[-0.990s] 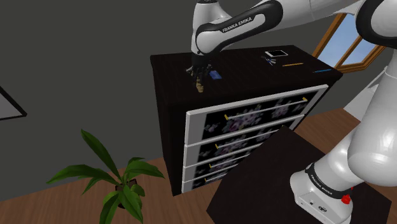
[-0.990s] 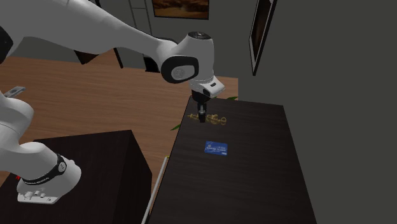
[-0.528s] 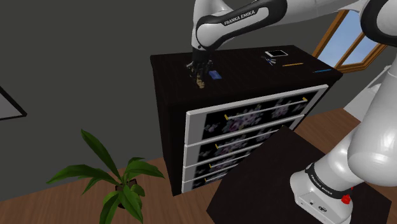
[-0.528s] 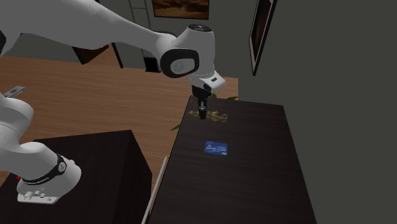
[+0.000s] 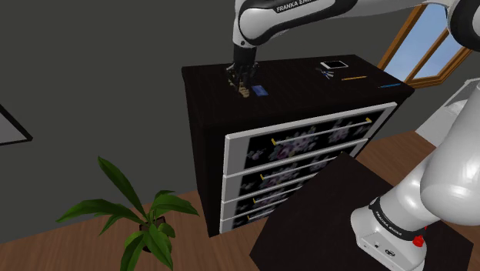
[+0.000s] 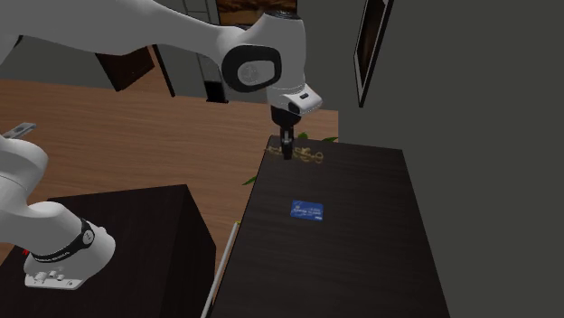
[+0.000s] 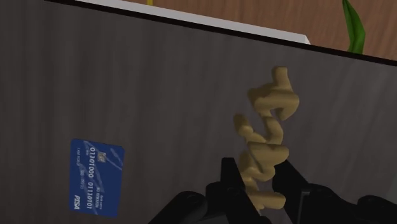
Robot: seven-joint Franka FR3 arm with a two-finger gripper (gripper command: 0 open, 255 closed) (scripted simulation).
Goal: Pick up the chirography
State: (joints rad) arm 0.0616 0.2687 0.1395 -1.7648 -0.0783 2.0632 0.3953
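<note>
The chirography (image 7: pixel 267 143) is a tan, curly script-shaped piece, also visible as a golden squiggle (image 6: pixel 307 156) and a small tan bit (image 5: pixel 244 92). My black gripper (image 7: pixel 262 184) is shut on one end of it, the fingers (image 7: pixel 233 180) clasping it. The piece hangs lifted above the dark dresser top (image 6: pixel 361 244), near the top's far end in the second exterior view. In the shoulder view the gripper (image 5: pixel 241 77) holds it above the dresser's left part.
A blue card (image 6: pixel 306 210) lies flat on the dresser top (image 5: pixel 308 77), close to the gripper. A white phone (image 5: pixel 334 65), a pencil (image 5: pixel 353 78) and small items sit at the shoulder view's right end. A potted plant (image 5: pixel 146 215) stands on the floor. The dark stand (image 5: pixel 338 223) is in front.
The gripper has risen with the chirography held in it, lifting the piece off the dresser top. The blue card has stayed where it was.
</note>
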